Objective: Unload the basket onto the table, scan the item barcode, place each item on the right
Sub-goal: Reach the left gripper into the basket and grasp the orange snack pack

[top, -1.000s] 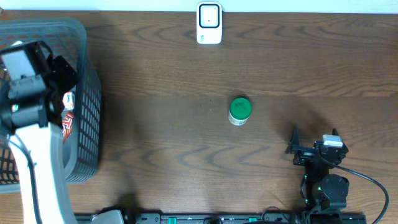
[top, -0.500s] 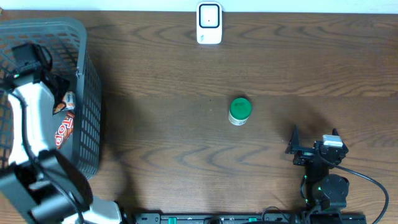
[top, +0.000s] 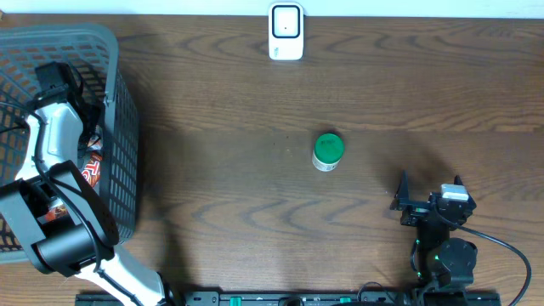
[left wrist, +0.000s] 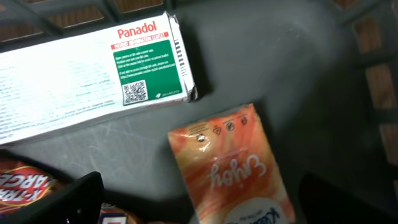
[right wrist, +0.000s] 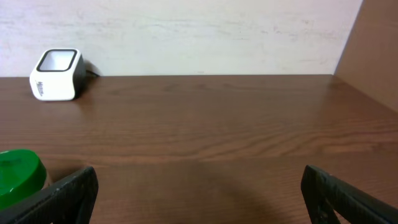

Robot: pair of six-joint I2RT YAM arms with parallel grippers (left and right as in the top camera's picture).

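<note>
1. right gripper [top: 429, 194] sits at the near edge of the desk [top: 212, 170], over toward the right corner, fingers spread wide with nothing between them.
2. green-lidded tub [top: 327, 150] stands on its own around the middle of the desk, well apart from both arms.
3. grey basket [top: 119, 127] is at the left edge, and the left gripper [left wrist: 199, 186] is down inside it, jaws spread wide and gripping nothing.
4. right under that gripper lies an orange pouch [left wrist: 233, 168]. just beyond it is a white panadol box [left wrist: 81, 74] with its qr code facing up, and a red snack pack [left wrist: 25, 180] is off to the side.
5. scanner [top: 286, 31] stands at the middle of the far edge.
</note>
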